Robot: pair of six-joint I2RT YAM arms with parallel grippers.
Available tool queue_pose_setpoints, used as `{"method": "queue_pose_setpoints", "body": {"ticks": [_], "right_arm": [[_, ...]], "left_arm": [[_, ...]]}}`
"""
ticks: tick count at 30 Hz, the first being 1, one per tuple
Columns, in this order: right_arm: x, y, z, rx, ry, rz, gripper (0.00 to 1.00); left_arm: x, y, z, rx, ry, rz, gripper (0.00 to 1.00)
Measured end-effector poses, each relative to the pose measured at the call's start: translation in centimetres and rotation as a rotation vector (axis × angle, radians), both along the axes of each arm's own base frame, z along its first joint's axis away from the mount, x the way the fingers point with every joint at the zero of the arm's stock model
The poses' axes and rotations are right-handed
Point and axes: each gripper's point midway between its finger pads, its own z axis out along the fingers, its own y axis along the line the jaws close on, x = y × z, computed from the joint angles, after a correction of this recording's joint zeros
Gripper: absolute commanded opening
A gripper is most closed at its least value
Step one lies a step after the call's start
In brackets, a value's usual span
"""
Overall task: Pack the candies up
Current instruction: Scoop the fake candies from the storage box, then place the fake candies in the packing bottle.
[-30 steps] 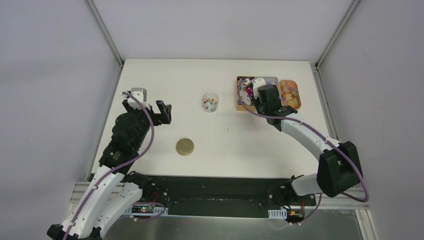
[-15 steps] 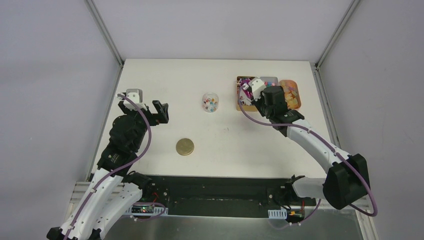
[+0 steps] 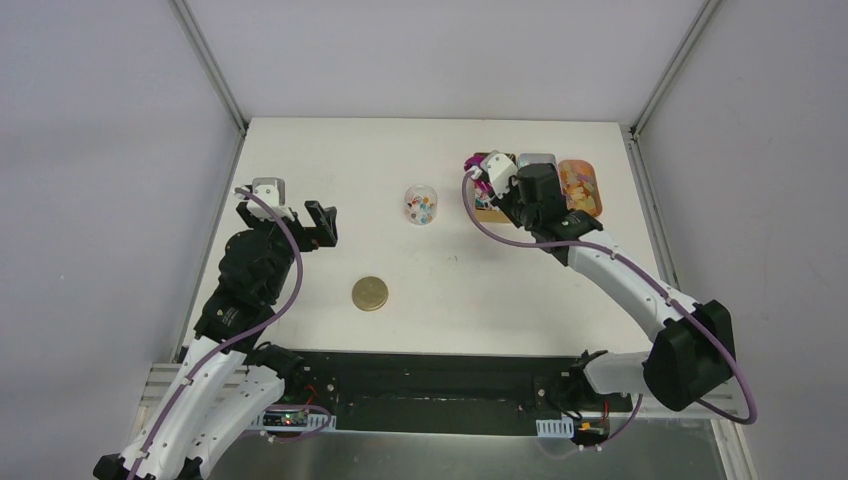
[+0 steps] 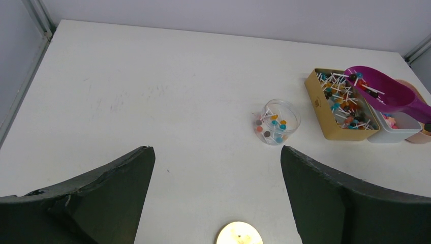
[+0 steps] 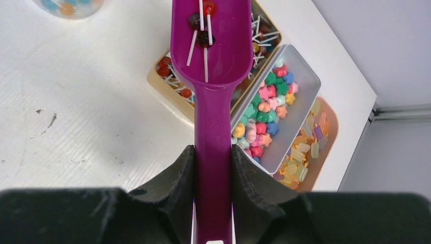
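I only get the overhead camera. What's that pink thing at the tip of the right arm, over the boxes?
Observer: It's a magenta scoop. The right wrist camera shows the right claw shut on its handle.
Visitor: Is anything in it?
Observer: Yes, a few round sweets on white sticks lie in its bowl.
Visitor: And what's in the middle box?
Observer: Up close it's a pale tub full of star-shaped pieces in pink, green, blue and orange.
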Motion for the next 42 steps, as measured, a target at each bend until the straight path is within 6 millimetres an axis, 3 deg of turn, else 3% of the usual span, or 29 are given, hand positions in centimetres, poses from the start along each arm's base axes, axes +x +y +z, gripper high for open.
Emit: {"method": "queue_pose_setpoints", "body": {"ticks": [11,27,42], "right_arm": [[-0.2,4.3,-0.1,-0.081,0.010,0.138,0.00],[-0.8,8.3,-1.8,-0.286,0.031,0.251,0.00],[-0.7,10.1,-2.6,-0.518,0.011,0.295,0.00]], "left_arm": [[0.0,0.0,0.0,0.000,0.000,0.000,0.99],[0.0,0.0,0.0,-0.001,-0.001,0.000,0.99],[-0.1,0.0,0.1,-0.001,-0.004,0.001,0.99]]}}
